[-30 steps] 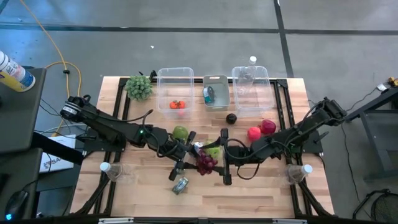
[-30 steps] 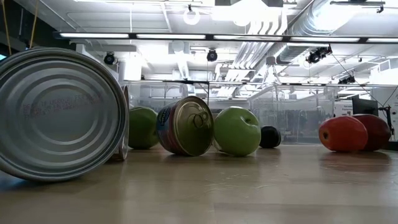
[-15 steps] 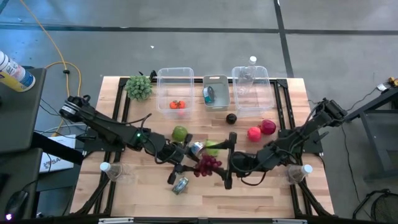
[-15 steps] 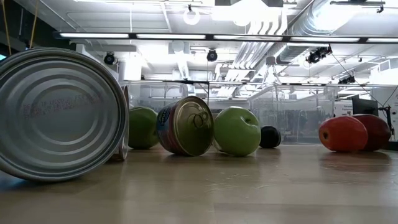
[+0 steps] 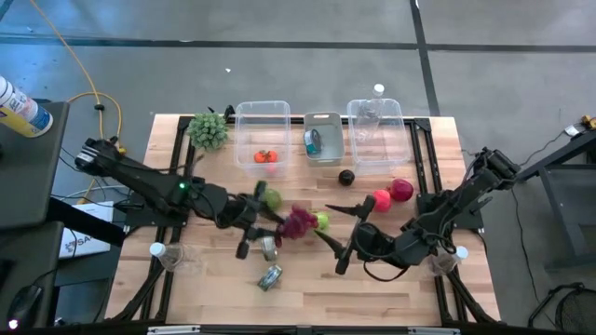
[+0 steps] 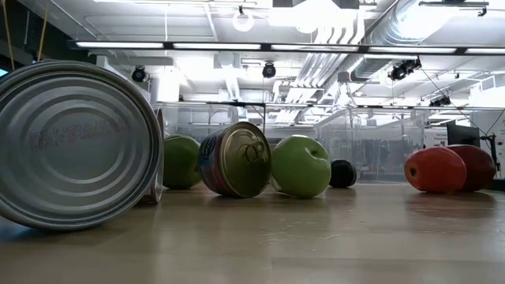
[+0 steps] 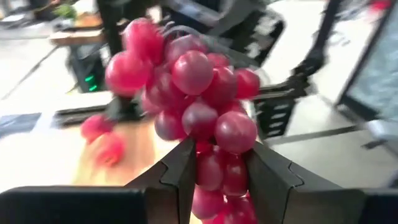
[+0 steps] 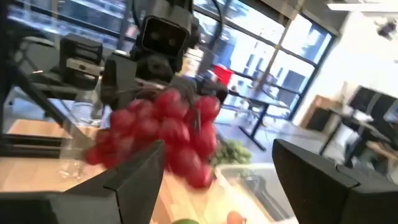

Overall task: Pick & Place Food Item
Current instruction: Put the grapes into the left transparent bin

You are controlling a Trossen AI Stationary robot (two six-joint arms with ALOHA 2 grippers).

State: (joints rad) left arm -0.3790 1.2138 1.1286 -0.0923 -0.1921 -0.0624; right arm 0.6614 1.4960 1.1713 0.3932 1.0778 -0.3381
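Observation:
A bunch of red grapes (image 5: 298, 221) is up in the air over the middle of the table, in my left gripper (image 5: 276, 226), which is shut on it. In the left wrist view the grapes (image 7: 199, 93) fill the picture between the two dark fingers. My right gripper (image 5: 343, 234) stands open just to the right of the bunch and touches nothing. In its wrist view the grapes (image 8: 158, 134) hang ahead of its spread fingers, with the left arm behind them. The low view shows no grapes and no gripper. My left gripper pinches one end of the bunch (image 7: 214, 165) between its two fingers (image 7: 180, 171); the rest of the bunch stands out past the fingertips. The fingers come from the table's left, pointing toward its right. The bunch is lifted clear of the table.
Two green apples (image 5: 272, 197) (image 5: 322, 221), two cans (image 5: 270, 276), two red fruits (image 5: 380, 199) (image 5: 401, 190) and a small black thing (image 5: 346, 177) lie on the table. At the far edge stand two clear bins (image 5: 261, 112) (image 5: 375, 112), a grey bin (image 5: 323, 119) and a green leafy bunch (image 5: 209, 130).
My left gripper has kept hold of the grapes and drawn back a little toward the table's left and far side; the bunch, which was already in the air, is still lifted clear. My right gripper has turned and stays open beside it.

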